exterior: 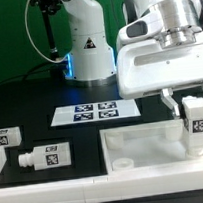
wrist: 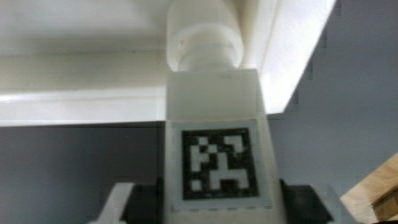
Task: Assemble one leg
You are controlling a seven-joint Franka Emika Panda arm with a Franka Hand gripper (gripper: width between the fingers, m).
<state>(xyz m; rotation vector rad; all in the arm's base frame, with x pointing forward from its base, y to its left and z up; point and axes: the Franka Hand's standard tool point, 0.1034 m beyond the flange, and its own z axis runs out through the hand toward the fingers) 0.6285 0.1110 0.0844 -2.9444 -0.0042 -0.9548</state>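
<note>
My gripper (exterior: 195, 102) is shut on a white leg (exterior: 197, 115) with a black-and-white tag and holds it upright over the right near corner of the large white tray-like top (exterior: 144, 151). In the wrist view the leg (wrist: 217, 110) fills the middle, its round peg end pointing at the top's corner (wrist: 267, 40); my gripper (wrist: 217, 200) clamps it from both sides. Whether the peg touches the top I cannot tell. Two more legs lie on the table at the exterior view's left, one (exterior: 44, 155) near the top and one (exterior: 7, 138) at the edge.
The marker board (exterior: 96, 112) lies flat behind the top. The robot base (exterior: 87, 46) stands at the back. A green wall closes the rear. A light brown edge (wrist: 377, 195) shows at the wrist view's corner.
</note>
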